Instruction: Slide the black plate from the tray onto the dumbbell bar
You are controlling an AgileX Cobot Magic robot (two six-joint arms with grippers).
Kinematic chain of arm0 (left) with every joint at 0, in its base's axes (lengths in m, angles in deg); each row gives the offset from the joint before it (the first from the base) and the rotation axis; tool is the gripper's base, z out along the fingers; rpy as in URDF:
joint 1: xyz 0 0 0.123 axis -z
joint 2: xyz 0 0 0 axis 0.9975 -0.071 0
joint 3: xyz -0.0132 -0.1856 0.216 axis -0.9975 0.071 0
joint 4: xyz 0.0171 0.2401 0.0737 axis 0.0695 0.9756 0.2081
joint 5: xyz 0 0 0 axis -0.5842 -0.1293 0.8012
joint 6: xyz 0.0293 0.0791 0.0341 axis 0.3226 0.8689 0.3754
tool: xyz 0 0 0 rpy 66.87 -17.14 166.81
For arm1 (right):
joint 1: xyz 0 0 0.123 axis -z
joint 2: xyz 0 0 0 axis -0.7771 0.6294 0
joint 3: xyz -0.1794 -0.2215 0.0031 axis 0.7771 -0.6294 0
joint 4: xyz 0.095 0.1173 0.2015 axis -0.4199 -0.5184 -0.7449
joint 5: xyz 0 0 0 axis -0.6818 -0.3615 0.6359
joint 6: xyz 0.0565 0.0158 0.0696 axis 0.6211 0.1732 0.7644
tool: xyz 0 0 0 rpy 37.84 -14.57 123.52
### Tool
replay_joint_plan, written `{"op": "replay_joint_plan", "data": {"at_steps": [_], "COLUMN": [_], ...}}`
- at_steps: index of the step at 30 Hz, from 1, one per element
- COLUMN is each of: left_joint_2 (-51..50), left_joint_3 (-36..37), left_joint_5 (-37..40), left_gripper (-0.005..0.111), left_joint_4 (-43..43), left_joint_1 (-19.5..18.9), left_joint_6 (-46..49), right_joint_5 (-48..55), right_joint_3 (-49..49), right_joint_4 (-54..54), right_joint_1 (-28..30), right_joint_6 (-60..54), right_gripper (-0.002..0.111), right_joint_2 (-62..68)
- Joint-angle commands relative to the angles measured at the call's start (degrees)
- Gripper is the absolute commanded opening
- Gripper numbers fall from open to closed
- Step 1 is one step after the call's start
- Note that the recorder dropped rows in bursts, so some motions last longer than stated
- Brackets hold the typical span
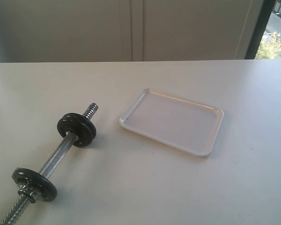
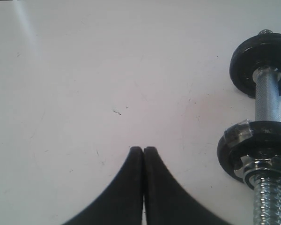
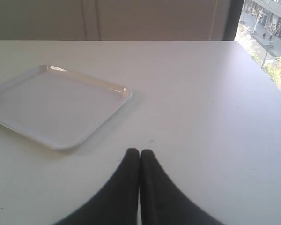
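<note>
**Exterior view.** The tray (image 1: 174,121) sits on the table (image 1: 154,192) and holds nothing. No loose disc lies on the table near it. The bar (image 1: 56,157) lies left of the tray and apart from it. Its long axis runs on a diagonal, and the bare threaded end (image 1: 90,110) is the end nearer the tray. Just behind that end sits a thick black stack (image 1: 76,130) that reads as two discs pressed together. A single disc (image 1: 34,183) with a nut sits at the end far from the tray. The plate is off the tray and is judged to be already on the bar, most likely in the stack. Which disc it is cannot be told. Neither gripper shows in this view.

**Left wrist view.** The left gripper (image 2: 143,151) has its fingers pressed together and holds nothing. The bar (image 2: 267,96) lies off to one side of it, not touching, with its axis roughly parallel to the fingers. Two discs and the nut (image 2: 260,166) are visible.

**Right wrist view.** The right gripper (image 3: 139,152) is likewise closed on nothing. The tray (image 3: 51,105) lies ahead and to one side, bare.

**Key relation.** The left arm is nearer the bar and the right arm is nearer the tray. Any further work on the plate would likely fall to the left arm, approaching along the bar axis from the tray side.
</note>
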Motion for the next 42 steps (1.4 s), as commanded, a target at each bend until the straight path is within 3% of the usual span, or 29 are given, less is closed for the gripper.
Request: {"op": "replay_joint_plan", "data": {"at_steps": [1,6,10,16,42], "left_joint_2": [0.1,0.1,0.1,0.1,0.1], "left_joint_3": [0.2,0.2,0.2,0.2,0.2], "left_joint_5": [-0.1,-0.1,-0.1,-0.1,-0.1], "left_gripper": [0.0,0.0,0.0,0.0,0.0], "left_joint_4": [-0.1,-0.1,-0.1,-0.1,-0.1], "left_joint_1": [0.3,0.3,-2.0,-1.9,-1.8], "left_joint_6": [0.0,0.0,0.0,0.0,0.0], "right_joint_5": [0.1,0.1,0.1,0.1,0.1], "right_joint_3": [-0.2,-0.2,-0.2,-0.2,-0.2], "right_joint_4": [1.8,1.8,1.8,1.8,1.8], "right_joint_1": [2.3,2.4,2.2,-2.9,-2.9], "right_joint_6": [0.3,0.3,0.3,0.3,0.6], "right_gripper": [0.0,0.0,0.0,0.0,0.0], "right_joint_2": [-0.2,-0.2,-0.2,-0.2,-0.2]}}
